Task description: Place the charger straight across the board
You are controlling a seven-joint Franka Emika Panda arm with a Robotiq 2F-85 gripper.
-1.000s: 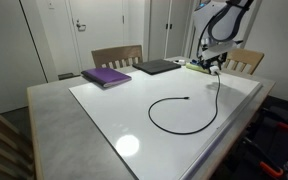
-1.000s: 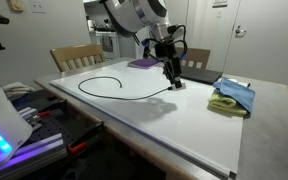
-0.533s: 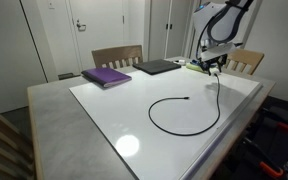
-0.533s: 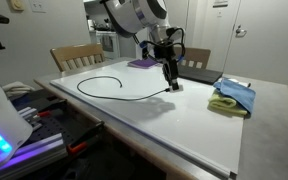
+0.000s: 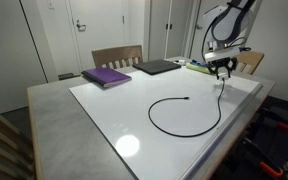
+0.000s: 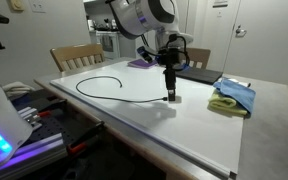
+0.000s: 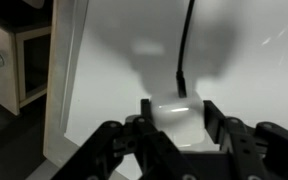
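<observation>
The charger is a thin black cable (image 5: 199, 128) that curls in a loop on the glossy white board (image 5: 124, 110), its dark connector end (image 5: 188, 98) lying free mid-board. Its white plug (image 7: 174, 112) sits squeezed between my two fingers in the wrist view, with the cable running away from it. My gripper (image 5: 222, 68) hangs over the board's far side near the chair and is shut on the plug. In an exterior view the gripper (image 6: 170, 93) holds the plug just above the board (image 6: 184, 125), the cable (image 6: 104, 85) trailing away in its loop.
A purple book (image 5: 106, 76) and a dark laptop (image 5: 156, 66) lie at the board's back edge. A yellow and blue cloth (image 6: 232, 96) lies beside the gripper. Wooden chairs (image 5: 116, 56) stand behind the grey table rim (image 5: 54, 120).
The gripper has carried the plug sideways along the board, away from the loop, and the cable has stretched out a little behind it. The grip is unchanged.
</observation>
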